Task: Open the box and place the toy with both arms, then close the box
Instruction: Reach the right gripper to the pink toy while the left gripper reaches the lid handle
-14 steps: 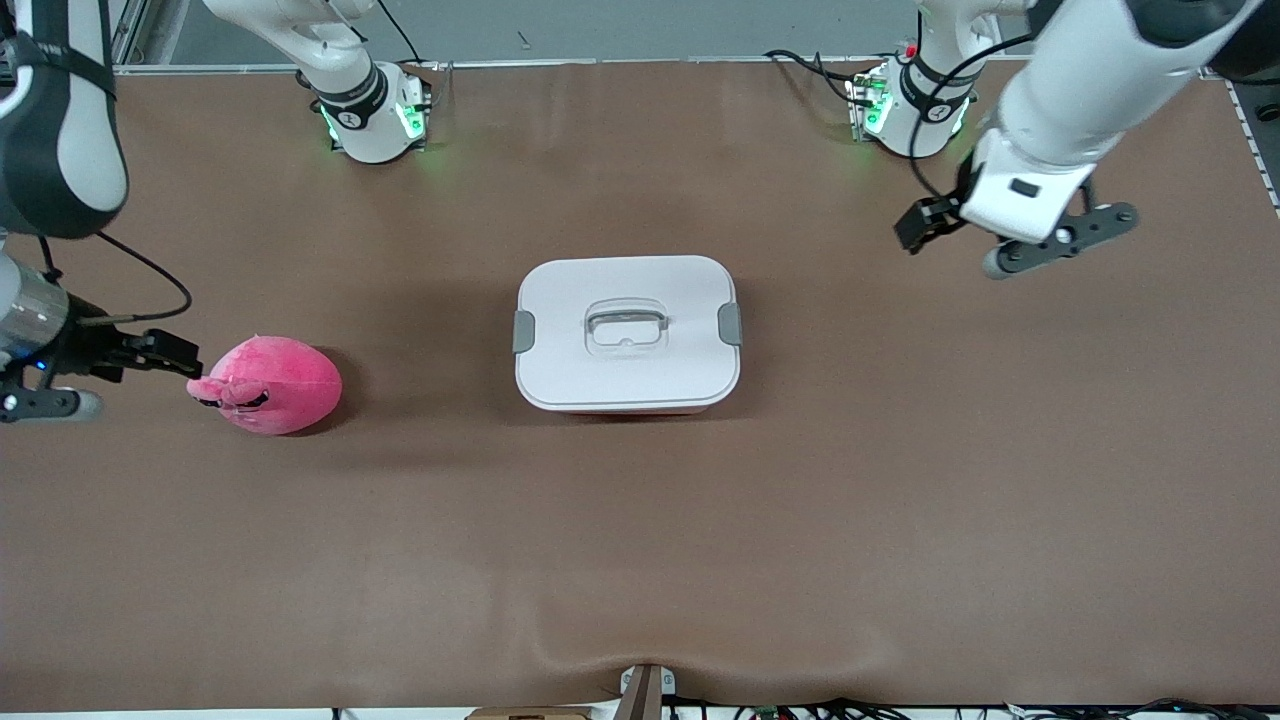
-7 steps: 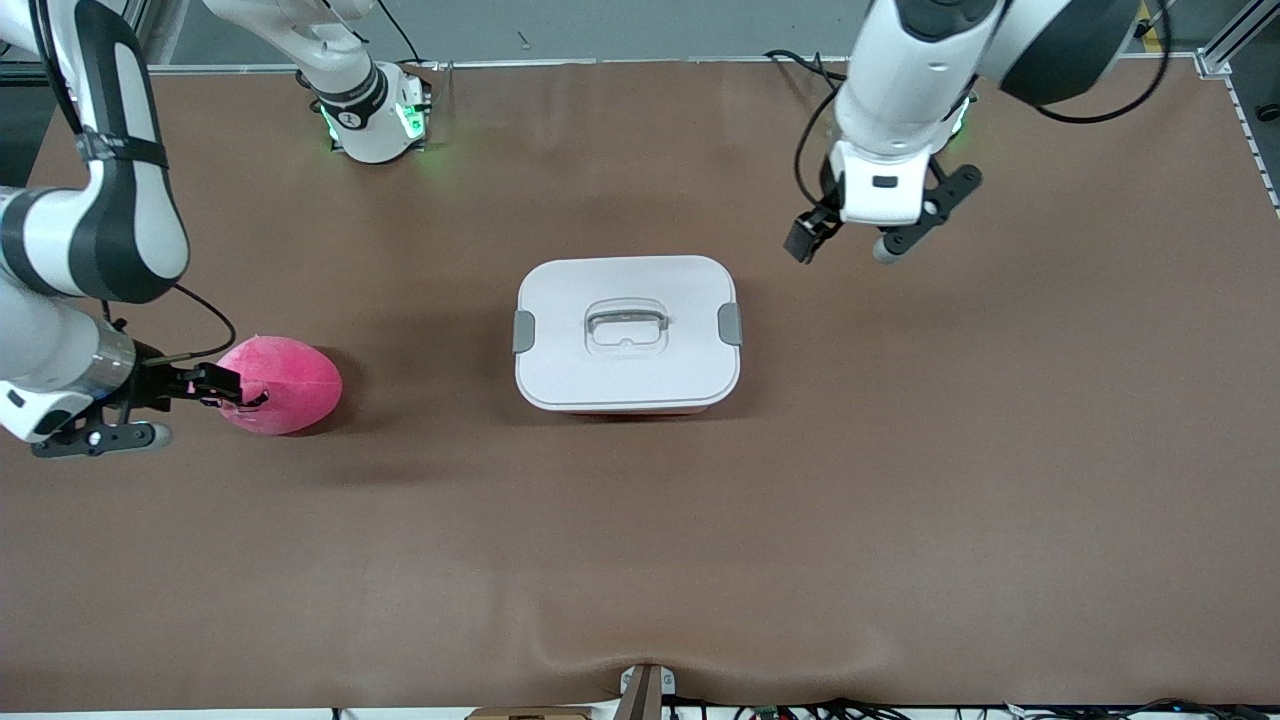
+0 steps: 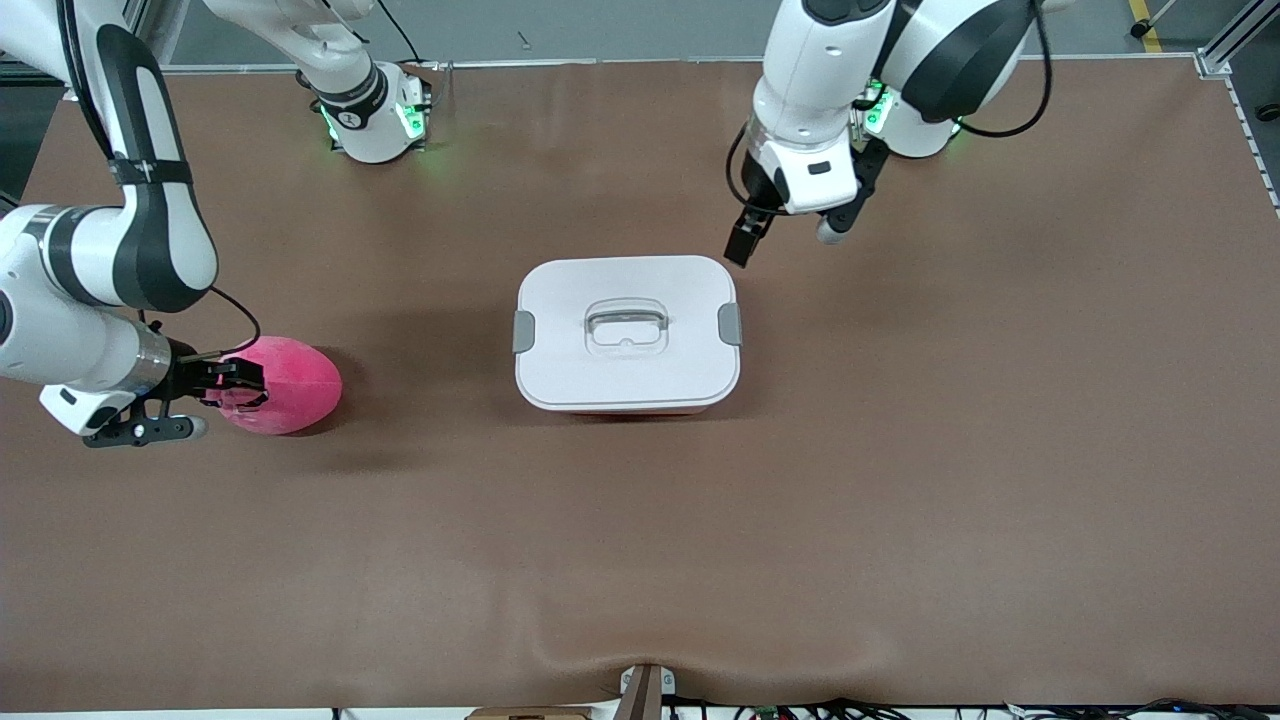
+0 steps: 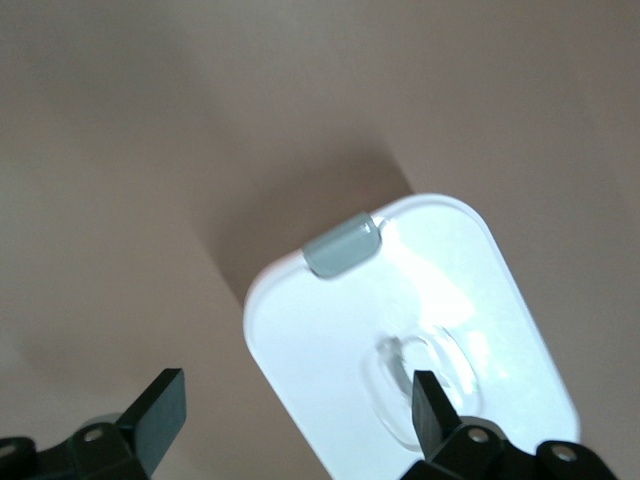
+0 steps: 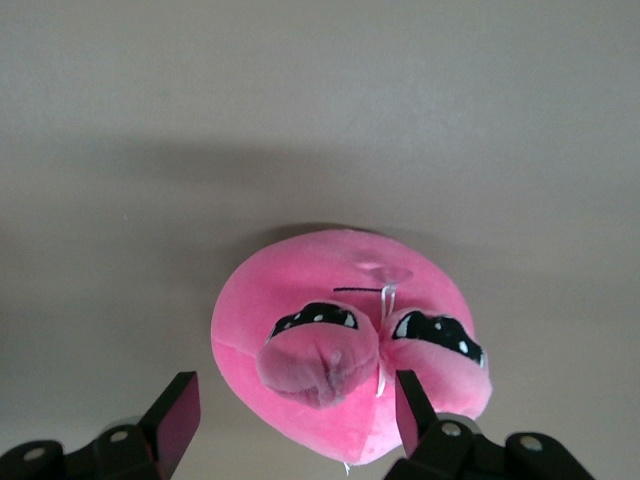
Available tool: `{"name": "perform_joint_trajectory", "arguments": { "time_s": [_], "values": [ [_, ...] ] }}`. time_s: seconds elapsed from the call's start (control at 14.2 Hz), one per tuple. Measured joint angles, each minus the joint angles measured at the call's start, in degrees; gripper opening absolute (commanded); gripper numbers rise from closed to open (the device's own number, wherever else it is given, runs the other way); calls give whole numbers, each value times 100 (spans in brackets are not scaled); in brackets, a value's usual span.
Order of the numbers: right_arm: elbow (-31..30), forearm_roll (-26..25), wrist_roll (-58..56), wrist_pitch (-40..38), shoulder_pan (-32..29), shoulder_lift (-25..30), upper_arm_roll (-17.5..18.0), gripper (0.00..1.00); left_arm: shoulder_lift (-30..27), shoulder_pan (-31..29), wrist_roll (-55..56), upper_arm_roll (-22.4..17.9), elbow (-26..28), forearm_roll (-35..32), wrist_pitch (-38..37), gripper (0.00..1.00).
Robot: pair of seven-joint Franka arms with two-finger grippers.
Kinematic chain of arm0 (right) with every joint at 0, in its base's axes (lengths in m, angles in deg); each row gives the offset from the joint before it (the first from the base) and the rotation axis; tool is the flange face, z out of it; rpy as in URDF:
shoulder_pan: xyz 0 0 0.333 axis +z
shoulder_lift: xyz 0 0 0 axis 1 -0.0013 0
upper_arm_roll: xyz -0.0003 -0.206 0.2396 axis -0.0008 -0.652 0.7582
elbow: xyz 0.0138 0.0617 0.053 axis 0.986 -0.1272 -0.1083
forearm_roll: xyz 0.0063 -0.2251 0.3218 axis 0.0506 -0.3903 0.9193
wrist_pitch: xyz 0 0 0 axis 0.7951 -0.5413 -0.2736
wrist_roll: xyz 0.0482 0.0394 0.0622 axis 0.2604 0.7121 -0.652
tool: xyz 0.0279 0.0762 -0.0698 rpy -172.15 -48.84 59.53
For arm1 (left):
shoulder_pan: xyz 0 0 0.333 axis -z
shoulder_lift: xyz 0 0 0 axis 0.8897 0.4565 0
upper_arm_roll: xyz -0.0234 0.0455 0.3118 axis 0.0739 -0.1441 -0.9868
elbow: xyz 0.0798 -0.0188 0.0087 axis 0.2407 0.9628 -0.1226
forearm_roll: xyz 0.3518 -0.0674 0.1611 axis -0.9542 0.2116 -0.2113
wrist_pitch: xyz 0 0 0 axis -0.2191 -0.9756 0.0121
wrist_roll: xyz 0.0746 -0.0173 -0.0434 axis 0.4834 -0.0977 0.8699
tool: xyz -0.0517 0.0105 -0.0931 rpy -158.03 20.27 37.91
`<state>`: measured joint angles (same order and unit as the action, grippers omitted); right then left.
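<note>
Right gripper open, fingers above round pink plush toy. Left gripper open above closed white-lidded pink box's corner.

Brown mat, matte and plain, spread across the whole tabletop. Faintly rippled near the middle of its nearest edge, with a low bulge in the surface there. Just off that same edge, a small metal bracket standing upright at the midpoint, a strip of cardboard-coloured material beside it, and a tangle of dark cables running along the mat's rim. Along the mat's farthest edge, grey floor with a small dark fleck. At one far corner of the mat, a silver aluminium rail set at a slant, and close by on the floor a yellow line. Down the short edge of the mat below that corner, a white dotted strip.
</note>
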<state>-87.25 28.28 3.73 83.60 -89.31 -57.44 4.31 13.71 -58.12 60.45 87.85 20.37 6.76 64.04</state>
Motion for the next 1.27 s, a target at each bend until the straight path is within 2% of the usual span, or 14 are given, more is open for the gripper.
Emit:
{"name": "perform_joint_trajectory", "arguments": {
  "time_s": [0.21, 0.49, 0.92, 1.06, 1.27],
  "values": [
    [-40, 20, -28, 3, 0, 1, 1, 70, 312, 306, 1050, 8, -2, -160, 406, 100],
    [-45, 33, -74, 68, 0, 1, 1, 61, 678, 682, 2497, 11, -80, -625, 724, 100],
    [-49, 51, -261, 226, 2, 1, 9, 59, 1391, 1123, 4194, 12, -473, -1546, 821, 100],
    [-64, 52, -294, 223, 1, 1, 6, 46, 1602, 1245, 4681, 12, -520, -1945, 953, 100],
    [-106, 52, -422, 211, -5, 0, -12, 1, 1948, 1474, 5005, 4, -667, -2366, 1020, 99]
  ]
}}
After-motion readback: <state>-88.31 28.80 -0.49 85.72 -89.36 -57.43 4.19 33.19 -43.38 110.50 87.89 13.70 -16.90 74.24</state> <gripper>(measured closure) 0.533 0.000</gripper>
